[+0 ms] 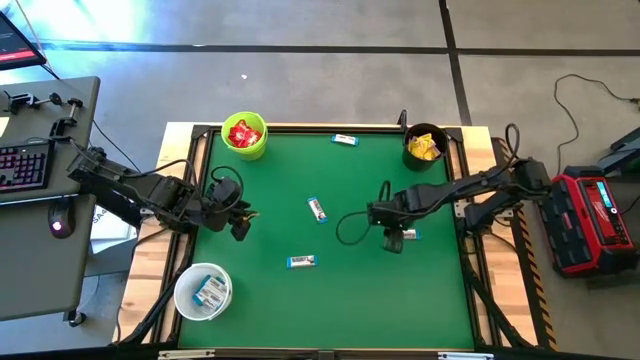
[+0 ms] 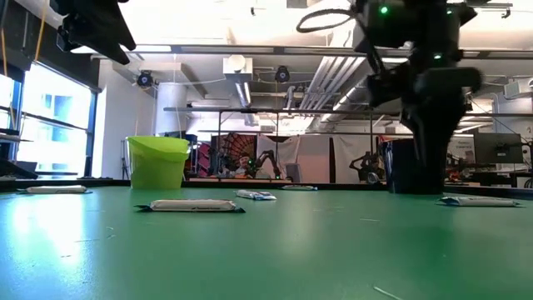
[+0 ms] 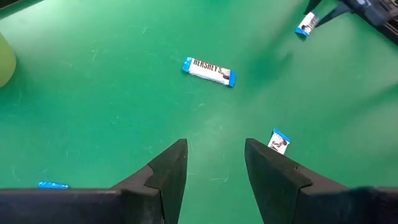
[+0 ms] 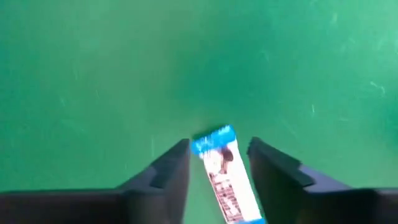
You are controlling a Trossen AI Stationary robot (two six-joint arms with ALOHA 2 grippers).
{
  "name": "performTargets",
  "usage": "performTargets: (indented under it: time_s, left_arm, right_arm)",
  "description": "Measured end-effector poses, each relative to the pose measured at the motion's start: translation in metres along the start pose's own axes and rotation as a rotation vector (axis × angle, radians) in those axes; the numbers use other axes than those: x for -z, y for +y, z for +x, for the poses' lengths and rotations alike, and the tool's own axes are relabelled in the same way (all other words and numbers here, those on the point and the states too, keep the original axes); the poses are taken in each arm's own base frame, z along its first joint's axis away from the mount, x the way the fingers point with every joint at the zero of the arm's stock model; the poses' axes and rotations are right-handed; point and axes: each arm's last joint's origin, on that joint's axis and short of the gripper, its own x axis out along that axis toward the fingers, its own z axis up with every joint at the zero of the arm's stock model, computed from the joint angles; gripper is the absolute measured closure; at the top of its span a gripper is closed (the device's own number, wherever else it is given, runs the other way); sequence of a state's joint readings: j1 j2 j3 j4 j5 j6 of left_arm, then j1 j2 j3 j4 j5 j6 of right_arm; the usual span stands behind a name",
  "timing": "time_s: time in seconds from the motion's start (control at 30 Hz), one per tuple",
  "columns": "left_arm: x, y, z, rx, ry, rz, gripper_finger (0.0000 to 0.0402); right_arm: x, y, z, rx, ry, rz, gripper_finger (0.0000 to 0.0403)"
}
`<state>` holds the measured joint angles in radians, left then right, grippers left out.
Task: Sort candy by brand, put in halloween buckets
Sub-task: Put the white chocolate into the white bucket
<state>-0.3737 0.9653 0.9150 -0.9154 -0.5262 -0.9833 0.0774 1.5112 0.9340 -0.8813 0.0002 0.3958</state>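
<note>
My right gripper [image 1: 393, 240] hangs open right of the table's middle, pointing down. A white-and-blue candy bar [image 4: 224, 180] shows between its fingers and lies flat on the green table [image 2: 479, 200]. My left gripper [image 3: 214, 162] waits open above the left side [image 1: 243, 222], holding nothing. Loose bars lie mid-table [image 1: 317, 209], nearer the front [image 1: 301, 262] and at the far edge [image 1: 345, 140]. The lime bucket [image 1: 245, 135] holds red packets, the black bucket [image 1: 425, 145] yellow ones, and the white bucket [image 1: 204, 290] white-and-blue bars.
Another bar's blue end [image 3: 53, 185] shows on the table near my left gripper. Wooden borders and black rails frame the green table [image 1: 330, 310]. A red unit [image 1: 590, 215] stands on the floor to the right, and a desk with a keyboard [image 1: 25, 165] to the left.
</note>
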Motion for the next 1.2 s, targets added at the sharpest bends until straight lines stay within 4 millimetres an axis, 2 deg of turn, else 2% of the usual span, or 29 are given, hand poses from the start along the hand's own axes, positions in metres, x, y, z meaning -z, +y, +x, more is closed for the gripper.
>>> performTargets:
  time_s: [0.13,0.27,0.5,0.7,0.8,0.9,1.2]
  left_arm:
    - [0.0,0.0,0.0,0.008,0.011,-0.002,0.0248]
    - [0.0,0.0,0.0,0.011,0.016,-0.007,0.0248]
    - [0.0,0.0,0.0,0.011,0.016,-0.008,0.0248]
    - [0.0,0.0,0.0,0.011,0.016,-0.01,0.0248]
    - [0.0,0.0,0.0,0.011,0.016,-0.011,0.0248]
    - [0.001,0.0,0.0,0.011,0.016,-0.011,0.0248]
    - [0.0,0.0,0.0,0.01,0.015,-0.012,0.0248]
  right_arm:
    - [0.01,0.004,0.007,0.033,0.03,-0.121,0.0196]
    - [0.019,0.003,0.017,0.075,0.051,-0.205,0.0159]
    - [0.022,0.001,0.031,0.07,-0.005,-0.282,0.0151]
    - [0.027,-0.001,0.042,0.048,-0.028,-0.281,0.0153]
    - [0.027,-0.001,0.043,0.039,-0.022,-0.28,0.0171]
    - [0.027,0.0,0.043,0.03,-0.022,-0.286,0.0209]
    - [0.027,0.0,0.044,0.01,-0.023,-0.285,0.0384]
